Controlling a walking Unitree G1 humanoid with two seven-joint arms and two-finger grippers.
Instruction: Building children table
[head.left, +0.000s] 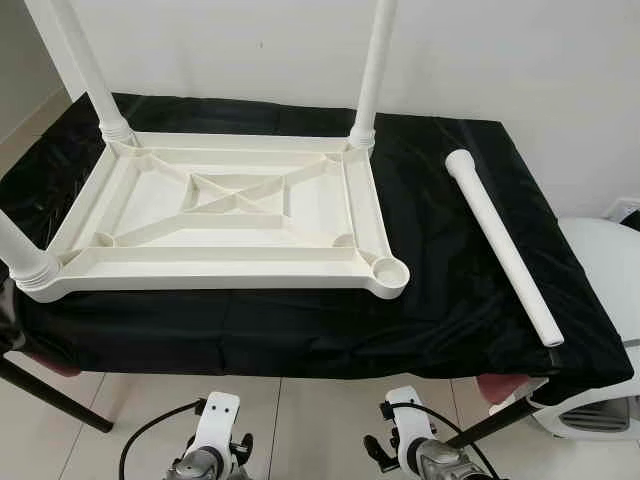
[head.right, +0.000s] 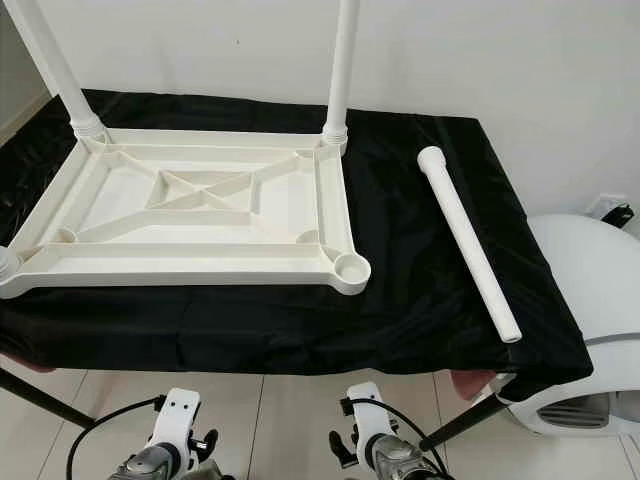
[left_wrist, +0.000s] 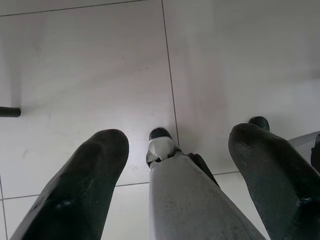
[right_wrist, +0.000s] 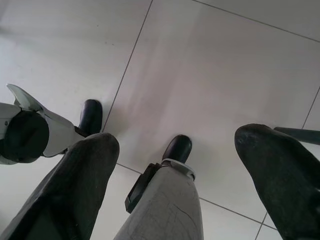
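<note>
The left tool (left_wrist: 175, 185) hangs low over the pale tiled floor (left_wrist: 90, 60), its two long black fingers (left_wrist: 75, 190) spread well apart with nothing between them; the right tool (right_wrist: 175, 185) hangs the same way, fingers (right_wrist: 285, 180) parted and empty. In the head views both silver arms sit at the bottom edge, below the near edge of the surface (head.left: 300, 335) — a low stand draped in black cloth. On that cloth lies the white plastic children's tabletop (head.left: 220, 215), turned upside down so its ribbed underside with a crossed brace faces up. Three white tubular legs stand upright in its corner sockets: one at the far left (head.left: 85, 65), one at the far right (head.left: 372, 70), one at the near left (head.left: 20, 250). The near right corner socket (head.left: 388, 270) is a bare round cup. The loose fourth white leg (head.left: 503, 245) lies flat on the cloth to the right of the tabletop, apart from it, running from far to near. A white rounded appliance (head.left: 610, 300) stands on the floor beyond the surface's right end.
</note>
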